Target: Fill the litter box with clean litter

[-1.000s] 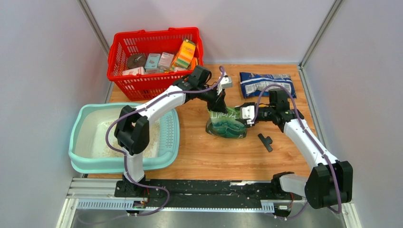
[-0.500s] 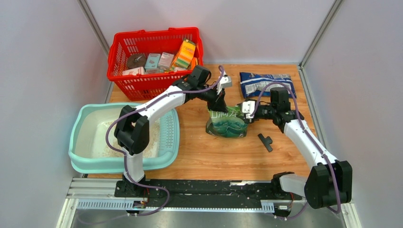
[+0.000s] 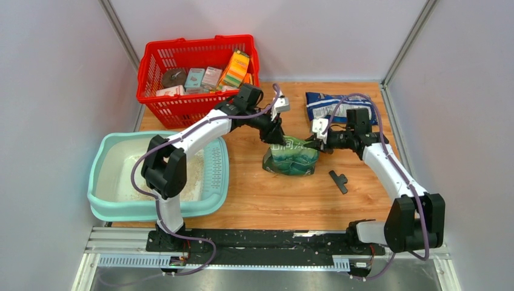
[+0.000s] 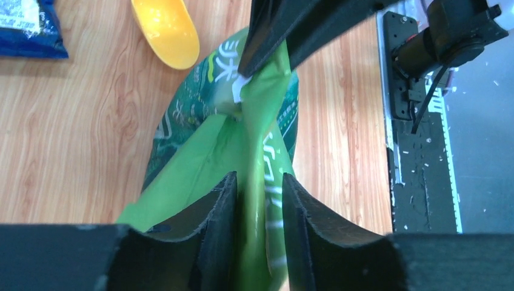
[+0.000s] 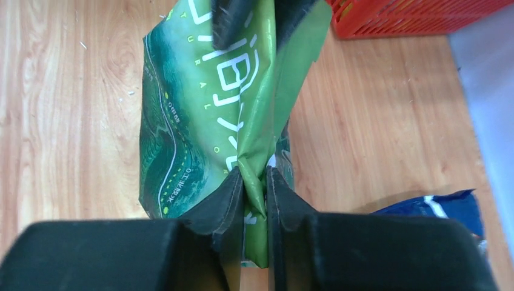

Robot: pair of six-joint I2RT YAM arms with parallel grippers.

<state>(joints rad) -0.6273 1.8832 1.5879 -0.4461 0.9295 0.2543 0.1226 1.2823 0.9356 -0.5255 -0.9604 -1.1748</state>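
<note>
1. The litter box (image 3: 121,210) sat at the near left of the wooden table (image 3: 260,200), well apart from both grippers; the clean litter (image 3: 134,194) lay as a thin, patchy layer on its white floor, beside the slotted ledge.
2. A green bag (image 3: 293,159) stood upright near the middle of the table, between the 2 arms, with its top edge pulled up.
3. The left gripper (image 4: 259,182) reached in from the far left side; its jaws stood partly apart, astride the left end of the bag's top edge; the green film ran between the 2 fingers, which did not look clamped on it.
4. The right gripper (image 5: 254,176) came in from the right; its jaws were almost closed, pinching a fold of the bag's top edge.
5. A red basket (image 3: 151,91) of boxes stood at the far left; a blue packet (image 3: 330,106) lay at the far right; a yellow scoop (image 4: 166,30) lay just beyond the bag; a small black part (image 3: 339,180) lay right of it.
</note>
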